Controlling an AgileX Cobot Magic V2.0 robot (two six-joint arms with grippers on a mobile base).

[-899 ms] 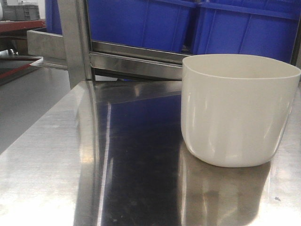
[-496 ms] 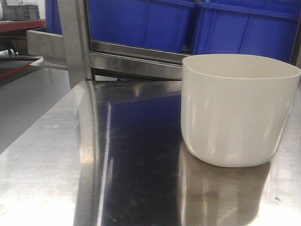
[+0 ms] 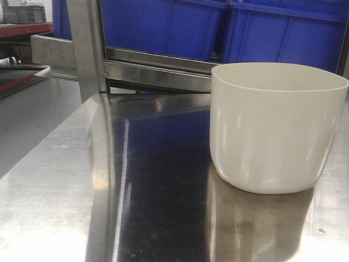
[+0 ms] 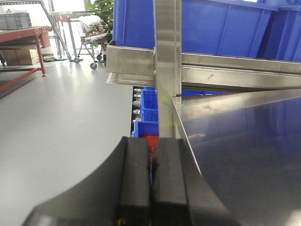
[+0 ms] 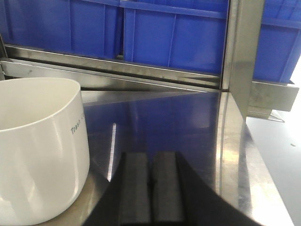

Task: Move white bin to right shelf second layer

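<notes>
Item: white bin (image 3: 278, 128), a glossy tub standing upright on the steel worktop (image 3: 65, 191), right of centre, near the blue crates (image 3: 163, 27) racked behind it. Left gripper (image 4: 151, 150): jaws together, empty, at the worktop's left edge facing the steel post (image 4: 167, 61). Right gripper (image 5: 151, 162): jaws together, empty, to the right of the bin and apart from it. Risks, as I judge them: closed jaws nudging the slick wall would skate the bin across polished steel; a one-sided rim pinch may slip or tilt it; lifting could clip the shelf rail (image 3: 158, 73).
</notes>
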